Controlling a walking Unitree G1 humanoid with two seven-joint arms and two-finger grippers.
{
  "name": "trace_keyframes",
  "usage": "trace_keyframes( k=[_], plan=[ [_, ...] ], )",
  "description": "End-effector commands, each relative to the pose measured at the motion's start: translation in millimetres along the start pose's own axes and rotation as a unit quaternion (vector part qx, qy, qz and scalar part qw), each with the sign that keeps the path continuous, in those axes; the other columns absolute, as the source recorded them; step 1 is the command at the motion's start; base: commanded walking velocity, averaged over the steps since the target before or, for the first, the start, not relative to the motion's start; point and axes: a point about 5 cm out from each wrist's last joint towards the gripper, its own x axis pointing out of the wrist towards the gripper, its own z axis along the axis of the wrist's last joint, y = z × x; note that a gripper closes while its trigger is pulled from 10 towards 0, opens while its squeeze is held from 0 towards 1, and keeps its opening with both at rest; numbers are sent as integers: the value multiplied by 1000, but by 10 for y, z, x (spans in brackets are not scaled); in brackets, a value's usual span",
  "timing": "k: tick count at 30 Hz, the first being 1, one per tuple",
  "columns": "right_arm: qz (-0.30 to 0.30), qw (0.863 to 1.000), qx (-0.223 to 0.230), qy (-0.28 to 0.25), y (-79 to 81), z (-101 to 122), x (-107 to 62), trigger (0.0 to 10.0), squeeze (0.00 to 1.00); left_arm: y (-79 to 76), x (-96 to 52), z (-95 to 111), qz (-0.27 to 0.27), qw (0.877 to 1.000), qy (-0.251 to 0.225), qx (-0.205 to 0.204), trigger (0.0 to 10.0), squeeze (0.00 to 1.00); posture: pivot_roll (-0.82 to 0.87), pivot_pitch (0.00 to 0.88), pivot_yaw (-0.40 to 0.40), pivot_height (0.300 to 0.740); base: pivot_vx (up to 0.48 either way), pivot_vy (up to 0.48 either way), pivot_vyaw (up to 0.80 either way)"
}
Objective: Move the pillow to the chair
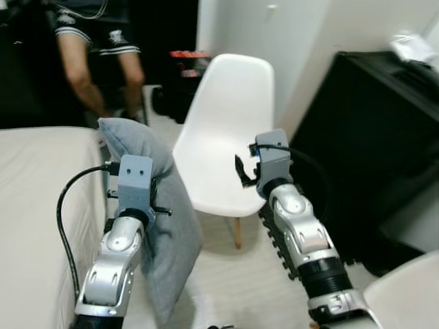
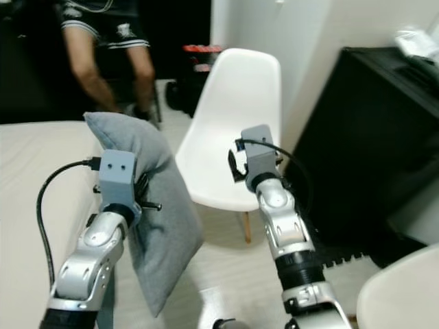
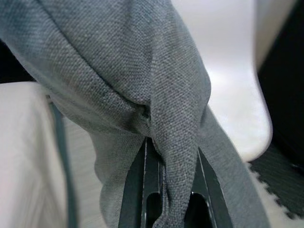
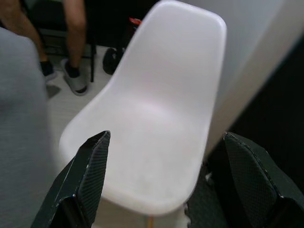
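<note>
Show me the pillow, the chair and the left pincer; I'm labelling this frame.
pillow (image 1: 175, 226): left eye view, grey side panel.
chair (image 1: 219, 171): left eye view, white seat.
left pincer (image 3: 164, 190): left wrist view, between its tips, shut on a pillow fold.

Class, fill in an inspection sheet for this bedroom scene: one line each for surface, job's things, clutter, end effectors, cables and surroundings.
Surface: pale floor, black mat by the cabinet.
Job's things: grey pillow hanging in the air beside the bed; white chair just ahead, seat free.
Clutter: nothing seen on the chair seat.
End effectors: left end effector shut on a fold of the pillow; right end effector open, aimed at the chair.
Cables: black cable looping along the left arm.
Surroundings: black cabinet to the right; a person's legs behind the bed; white walls.
</note>
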Motion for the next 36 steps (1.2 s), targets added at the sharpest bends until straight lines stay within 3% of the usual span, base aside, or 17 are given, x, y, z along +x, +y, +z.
trace_keyframes(
  k=[1,8,22,36],
  plan=[
    [-5,1000,0,12,-31,-59,-8,10000,0,-10,-8,154,-2,999,-37,-1,10000,0,45,97,-78,723,0,0,-800],
    [-7,1000,0,12,-35,-50,3,10000,0,-6,-7,147,-1,999,-33,-13,10000,0,46,96,-77,723,0,0,-800],
    [-13,1000,2,16,-57,-60,11,10000,0,-18,3,154,-3,999,-37,2,10000,0,43,100,-73,723,0,0,-800],
    [-46,999,21,4,-61,-58,-3,10000,0,-30,188,281,-50,997,-48,36,10000,0,78,82,80,723,0,0,-800]
  ],
)
